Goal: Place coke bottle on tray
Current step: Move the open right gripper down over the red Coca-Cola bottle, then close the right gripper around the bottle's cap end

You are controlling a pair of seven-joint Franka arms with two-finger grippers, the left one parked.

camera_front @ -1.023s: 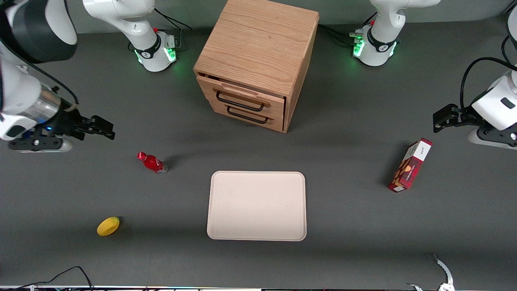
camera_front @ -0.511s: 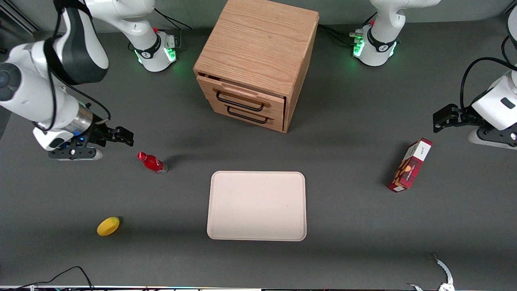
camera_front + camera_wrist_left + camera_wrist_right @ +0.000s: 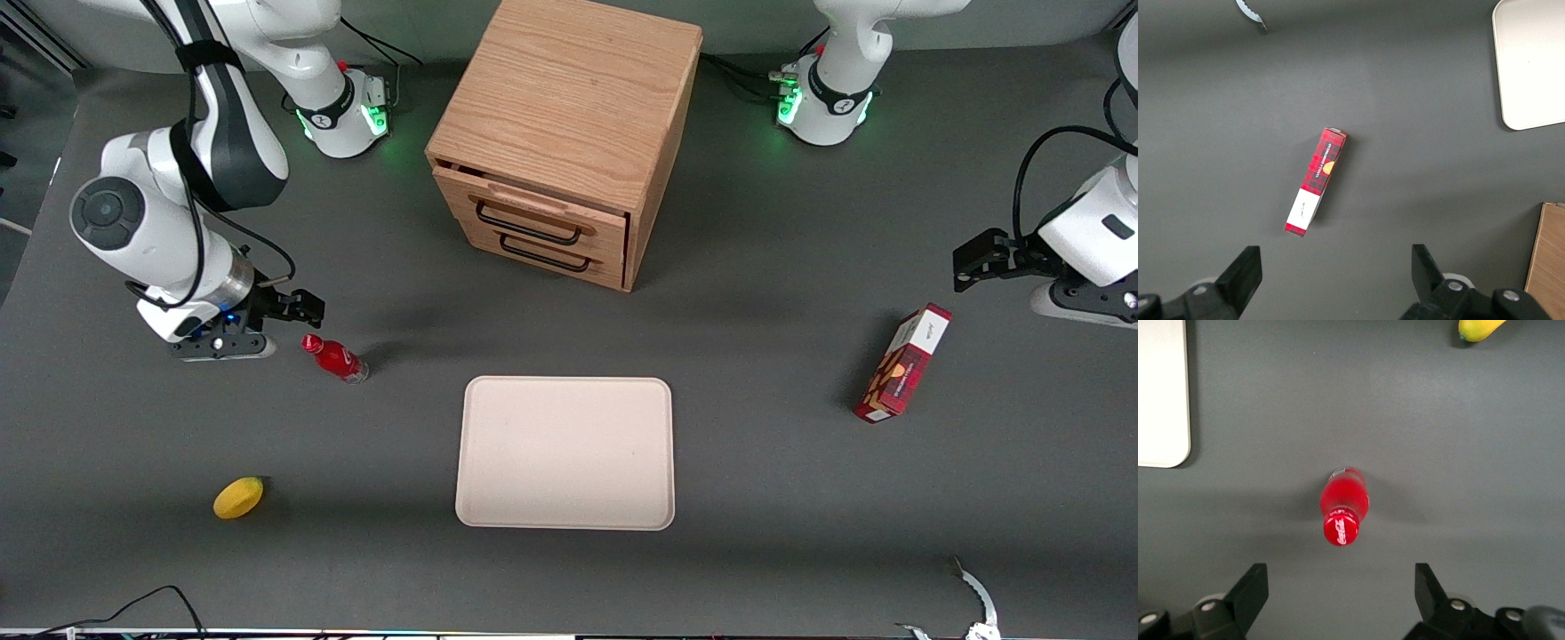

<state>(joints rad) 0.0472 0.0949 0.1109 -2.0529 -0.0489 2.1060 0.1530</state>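
Gripper: the gripper (image 3: pixel 298 313) hangs high above the coke bottle, straight over it. Its point in the right wrist view is (image 3: pixel 1341 590).
Jaws: apart, nothing between them; in the right wrist view both fingers (image 3: pixel 1248 593) flank an open gap, and the bottle cap sits well below that gap without touching either.
Coke bottle: the coke bottle (image 3: pixel 335 358) stands upright on the bare counter, red cap up, clear base down (image 3: pixel 1344 505). It is not on the tray; it is near the tray's corner that lies toward the working arm's end and farthest from the front camera, with a strip of counter between them.
Tray: the tray (image 3: pixel 480 400) lies flat in the middle of the counter, in front of the wooden cabinet, nothing on it. One rounded corner shows in the right wrist view (image 3: pixel 1165 400).
Cabinet: the wooden cabinet (image 3: pixel 569 107) has two drawers with black handles; the upper drawer is slightly ajar.
Lemon: a yellow lemon (image 3: pixel 238 497) lies nearer the front camera than the bottle, toward the working arm's end (image 3: pixel 1478 328).
Carton: a red and white carton (image 3: pixel 901 364) lies on its side toward the parked arm's end, well apart from the tray (image 3: pixel 1315 181).
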